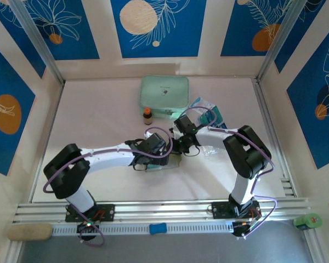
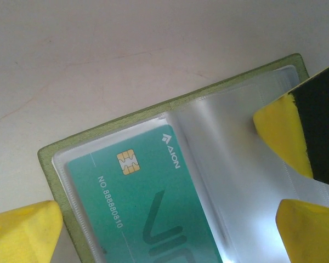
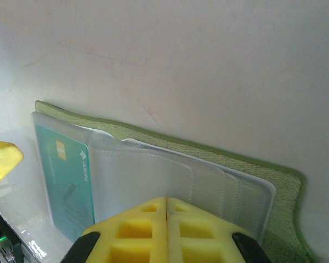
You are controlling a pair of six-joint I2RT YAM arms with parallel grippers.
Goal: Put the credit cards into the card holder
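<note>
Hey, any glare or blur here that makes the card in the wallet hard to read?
Left wrist view: the teal credit card reads sharply, glare whitens the clear pocket beside it, the left fingers at the edges are soft. Right wrist view: the card's print is too slanted to read, bright sheen lower left. Top external view: even light, soft shadows.

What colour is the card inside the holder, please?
The card is teal; left wrist view shows it best.
</note>
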